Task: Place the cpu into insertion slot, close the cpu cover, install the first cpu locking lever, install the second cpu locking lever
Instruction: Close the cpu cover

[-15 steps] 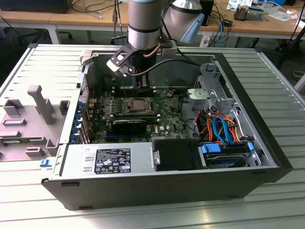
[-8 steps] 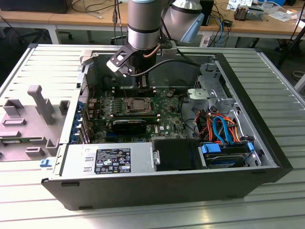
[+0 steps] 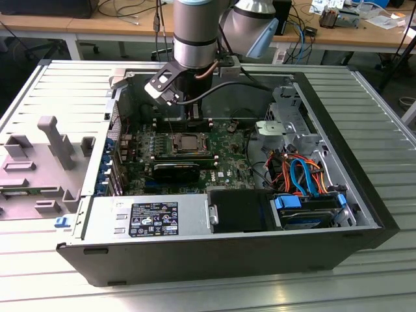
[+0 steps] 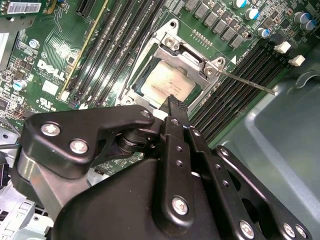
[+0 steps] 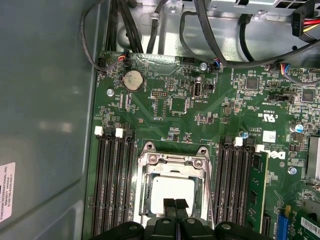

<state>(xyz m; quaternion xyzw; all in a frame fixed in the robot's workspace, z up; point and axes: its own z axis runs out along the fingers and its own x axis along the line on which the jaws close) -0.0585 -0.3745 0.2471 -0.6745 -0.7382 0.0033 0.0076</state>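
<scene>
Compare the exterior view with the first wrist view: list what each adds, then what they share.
Exterior view: the arm, the power supply and a grey fixture beside the case. First wrist view: the coin cell battery and the gripper, shut, over the cpu. Shared: the green motherboard and the cpu under the cpu cover.

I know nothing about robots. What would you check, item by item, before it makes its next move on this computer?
1. cpu lies flat, seen through the cover's window: ok.
2. cpu cover is down around the cpu: ok.
3. One locking lever latched: not ok; it sticks out over the memory slots.
4. Second lever latched: cannot tell.
5. Tool is shut and holds nothing, tips just above the cpu's edge: ok.
</scene>
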